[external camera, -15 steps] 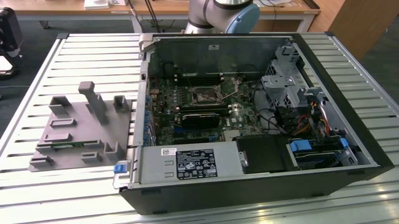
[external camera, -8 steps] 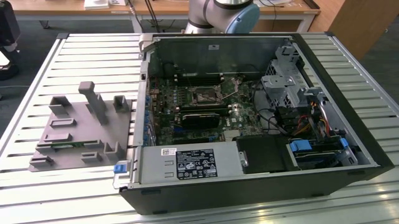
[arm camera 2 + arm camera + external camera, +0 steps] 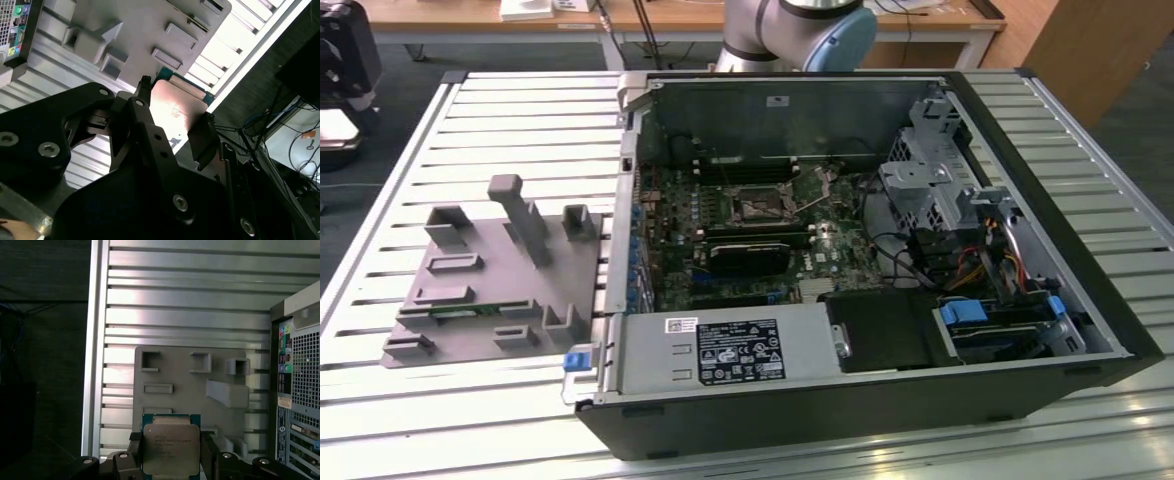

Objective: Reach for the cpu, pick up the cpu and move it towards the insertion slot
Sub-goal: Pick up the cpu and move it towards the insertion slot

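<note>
The cpu (image 3: 170, 447), a flat square chip with a silvery top and a greenish board edge, sits between my gripper's (image 3: 171, 456) two black fingers, which are shut on its opposite edges. In the second wrist view the cpu (image 3: 177, 107) shows a pale reflective face, clamped in the gripper (image 3: 175, 125) above the grey fixture plate (image 3: 140, 30). The insertion slot (image 3: 754, 205), a dark square socket with a metal frame, lies on the motherboard inside the open computer case (image 3: 854, 400).
The grey fixture plate (image 3: 467, 290) with raised blocks and pockets lies on the slatted metal table (image 3: 520, 130) at the exterior view's left of the case. The table's edge (image 3: 92, 365) runs beside dark floor. The arm's base (image 3: 801, 30) stands behind the case.
</note>
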{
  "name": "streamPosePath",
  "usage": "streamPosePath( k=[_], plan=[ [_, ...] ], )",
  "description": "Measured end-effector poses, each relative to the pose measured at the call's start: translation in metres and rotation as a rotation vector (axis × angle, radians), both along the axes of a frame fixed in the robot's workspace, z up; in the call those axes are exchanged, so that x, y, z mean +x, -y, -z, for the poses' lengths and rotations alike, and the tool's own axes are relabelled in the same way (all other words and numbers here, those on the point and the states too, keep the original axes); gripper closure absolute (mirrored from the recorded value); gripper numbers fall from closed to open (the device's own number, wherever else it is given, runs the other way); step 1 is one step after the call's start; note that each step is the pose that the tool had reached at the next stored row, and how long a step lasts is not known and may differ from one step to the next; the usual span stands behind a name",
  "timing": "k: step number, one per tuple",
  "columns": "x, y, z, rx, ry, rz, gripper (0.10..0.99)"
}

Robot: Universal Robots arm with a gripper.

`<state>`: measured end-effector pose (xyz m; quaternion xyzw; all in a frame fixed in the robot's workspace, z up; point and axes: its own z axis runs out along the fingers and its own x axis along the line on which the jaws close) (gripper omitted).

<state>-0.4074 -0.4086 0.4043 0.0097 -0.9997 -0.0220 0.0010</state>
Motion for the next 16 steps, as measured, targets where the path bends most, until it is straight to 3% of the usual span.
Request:
streamPosePath(
  k=[16],
  plan=[
    [0.0211, 0.0, 0.0, 0.0, 0.0, 0.0, 0.541]
  ],
)
